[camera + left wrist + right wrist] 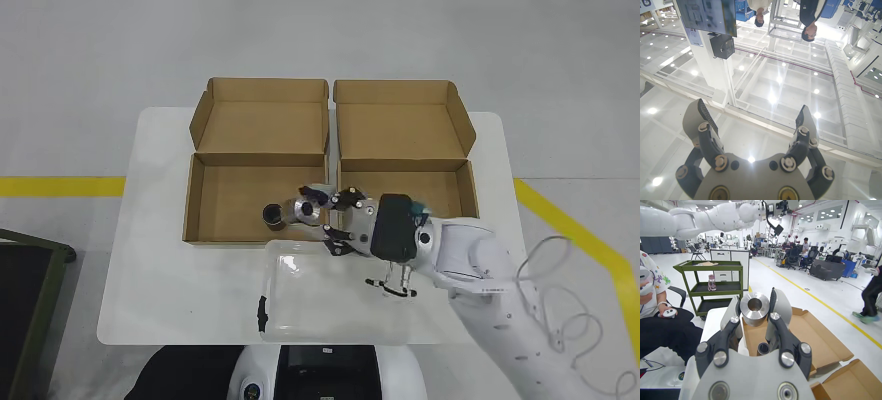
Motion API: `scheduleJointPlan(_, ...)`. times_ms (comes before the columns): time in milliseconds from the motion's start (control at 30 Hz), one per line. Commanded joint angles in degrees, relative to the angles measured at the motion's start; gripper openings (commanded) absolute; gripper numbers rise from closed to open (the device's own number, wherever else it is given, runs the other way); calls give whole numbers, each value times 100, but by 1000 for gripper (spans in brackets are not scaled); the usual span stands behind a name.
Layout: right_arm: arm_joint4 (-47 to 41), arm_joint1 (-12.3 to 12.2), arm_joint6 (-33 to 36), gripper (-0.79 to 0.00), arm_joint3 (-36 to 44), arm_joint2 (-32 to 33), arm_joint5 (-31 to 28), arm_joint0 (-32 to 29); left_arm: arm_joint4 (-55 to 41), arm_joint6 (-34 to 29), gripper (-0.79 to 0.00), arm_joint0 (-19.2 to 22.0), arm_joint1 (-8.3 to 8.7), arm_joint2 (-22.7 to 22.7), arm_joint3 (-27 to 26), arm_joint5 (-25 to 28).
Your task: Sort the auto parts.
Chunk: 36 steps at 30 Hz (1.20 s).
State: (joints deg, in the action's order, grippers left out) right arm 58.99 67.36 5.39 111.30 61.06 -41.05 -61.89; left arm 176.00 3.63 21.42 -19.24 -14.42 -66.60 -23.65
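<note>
My right gripper [312, 200] [754, 303] is shut on a shiny metal cylinder with a bored centre [301, 211] [754, 310], held over the right part of the left cardboard box [215, 200] [810, 332]. A dark ring-shaped part [271, 214] [763, 348] lies on that box's floor just left of the held cylinder. The right cardboard box [450, 180] [853, 381] stands beside it. My left gripper [753, 115] is open, pointing up at the ceiling, with nothing between its fingers.
A clear plastic tray [310, 300] sits at the table's front edge with a small black piece [261, 312] at its left rim. Both boxes have their lids folded back toward the far side. A green cart [715, 285] and a seated person stand beyond the table's left.
</note>
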Motion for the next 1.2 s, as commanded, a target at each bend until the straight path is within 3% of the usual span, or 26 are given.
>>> scheduleJointPlan(0, 141, 3, 92, -785, -40, -55, 55, -14, 0, 0, 0, 0, 0, 0, 0, 0)
scheduleJointPlan(333, 200, 41, 908, -785, -669, -408, 200, 91, 0, 0, 0, 0, 0, 0, 0, 0)
scheduleJointPlan(900, 927, 259, 1842, -785, -1576, -1120, 895, 896, 0, 0, 0, 0, 0, 0, 0, 0)
scheduleJointPlan(1167, 857, 404, 2130, -785, -2024, -1411, 1051, 1283, 0, 0, 0, 0, 0, 0, 0, 0)
